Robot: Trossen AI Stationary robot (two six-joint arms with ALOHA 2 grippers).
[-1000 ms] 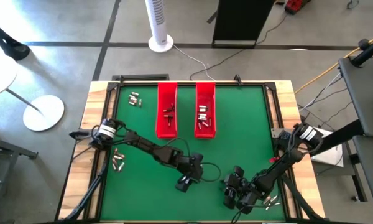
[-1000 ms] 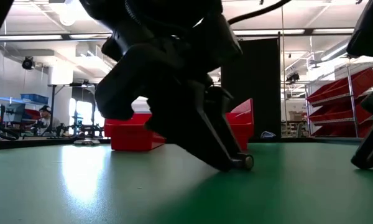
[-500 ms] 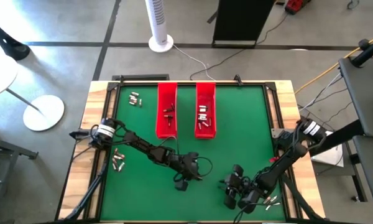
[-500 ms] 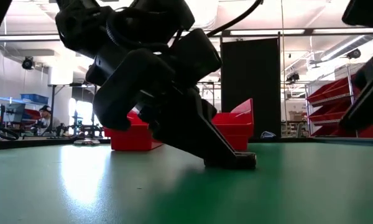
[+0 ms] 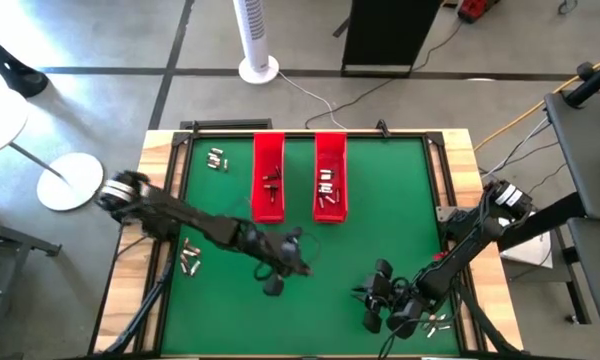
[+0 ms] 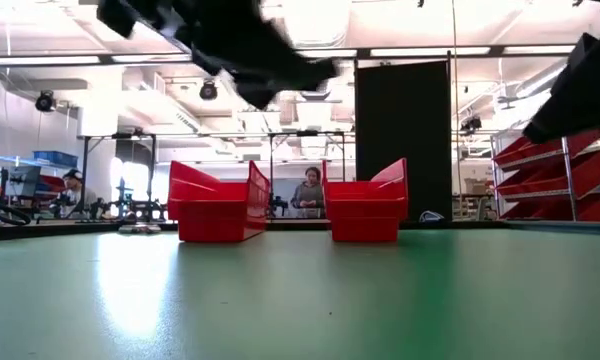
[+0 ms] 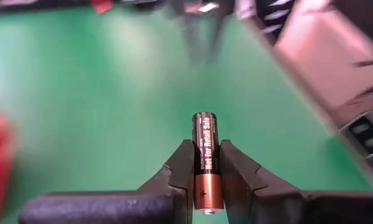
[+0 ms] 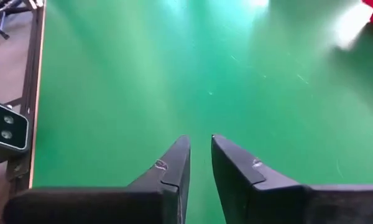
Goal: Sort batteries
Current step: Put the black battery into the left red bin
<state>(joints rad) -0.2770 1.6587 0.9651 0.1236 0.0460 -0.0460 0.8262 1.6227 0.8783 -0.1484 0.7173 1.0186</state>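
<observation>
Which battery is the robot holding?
The black and copper battery, pinched upright in the left gripper. The other batteries lie loose on the green table or in the red trays.

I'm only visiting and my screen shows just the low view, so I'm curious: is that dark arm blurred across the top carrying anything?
Observer: Yes. The left tool is pinching one battery between its fingers, coppery end toward the wrist.
Operator: And the other arm, at my right edge?
Observer: The right tool has nothing between its fingers; it is over bare green mat.
Operator: Is anything inside those red trays?
Observer: From above, both red trays hold a few sorted batteries, and loose batteries lie on the mat beside them.
</observation>
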